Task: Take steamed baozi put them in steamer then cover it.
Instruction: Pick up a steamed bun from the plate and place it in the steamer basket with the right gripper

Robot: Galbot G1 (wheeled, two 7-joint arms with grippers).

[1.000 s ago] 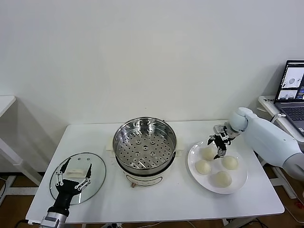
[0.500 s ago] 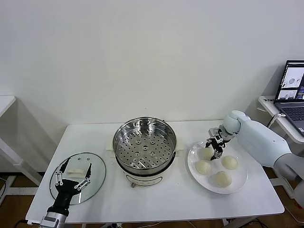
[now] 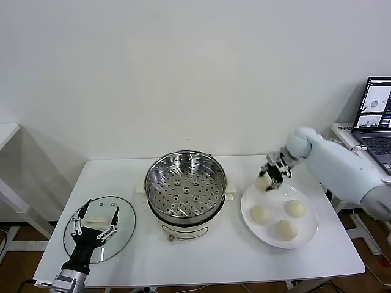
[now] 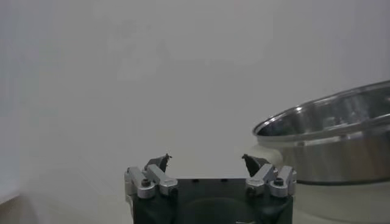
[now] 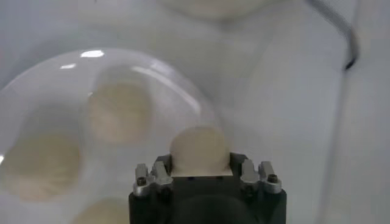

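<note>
My right gripper (image 3: 267, 179) is shut on one cream-white steamed baozi (image 3: 263, 182) and holds it lifted above the far-left edge of the white plate (image 3: 308, 234). That bun (image 5: 198, 148) sits between the jaws in the right wrist view. Three more baozi (image 3: 260, 213) (image 3: 295, 208) (image 3: 285, 229) lie on the plate. The shiny steamer (image 3: 186, 186) stands at the table's middle, its perforated tray bare. The glass cover (image 3: 101, 227) lies flat at the front left. My left gripper (image 3: 93, 231) hangs open over the cover's near side, touching nothing; its own view shows the steamer (image 4: 332, 143) to one side.
The white table (image 3: 201, 259) ends close behind the steamer at a plain wall. A side table with an open laptop (image 3: 374, 116) stands at the far right. Bare tabletop lies between the steamer and the plate.
My right gripper closed on the far-left bun on the plate and has lifted it up and slightly toward the steamer. The left arm has stayed where it was.
</note>
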